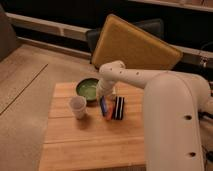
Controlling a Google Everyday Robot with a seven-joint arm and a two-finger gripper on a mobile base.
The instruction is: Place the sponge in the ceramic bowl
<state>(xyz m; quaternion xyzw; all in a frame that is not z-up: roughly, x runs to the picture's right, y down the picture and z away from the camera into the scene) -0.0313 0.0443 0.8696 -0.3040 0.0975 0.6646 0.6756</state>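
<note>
The blue sponge [103, 106] stands on edge, narrow and upright, just under my gripper [103, 99], which is shut on it slightly above the wooden table [90, 145]. The white arm reaches in from the right and hides the gripper's upper part. The green ceramic bowl [87, 89] sits on the table just left of and behind the gripper, with nothing visible inside it.
A small pale cup [77, 107] stands left of the sponge, in front of the bowl. An orange oblong item [111, 113] and a black bar with a white stripe [119, 107] lie just right of the sponge. A yellow-backed chair [132, 45] stands behind the table.
</note>
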